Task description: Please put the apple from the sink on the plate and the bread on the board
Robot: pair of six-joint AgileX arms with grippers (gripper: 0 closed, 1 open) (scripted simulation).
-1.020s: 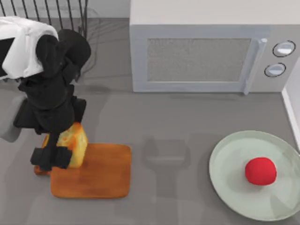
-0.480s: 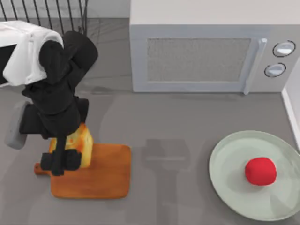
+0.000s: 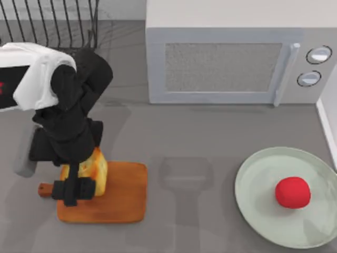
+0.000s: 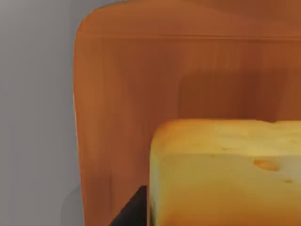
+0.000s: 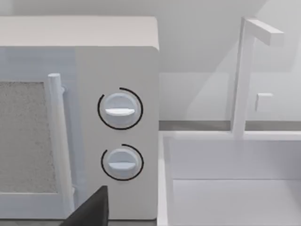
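Bread (image 3: 89, 168) – light, stiff toasted cube, crust likely crumbly; best held across flat opposite sides, low squeeze. Left hand (image 3: 78, 190) closed on bread, gripping its sides, at left end of board (image 3: 118, 195) near handle – contact with board unclear. Apple (image 3: 293, 192) on plate (image 3: 253, 182). Right arm parked by microwave (image 5: 117, 70).

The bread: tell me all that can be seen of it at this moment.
The bread is a golden-brown toasted cube, paler on one side, with small holes in its crust, which the left wrist view shows close up. It is over the handle end of the board, at the table's left, and the left gripper is around it. Whether it already rests on the wood cannot be told.
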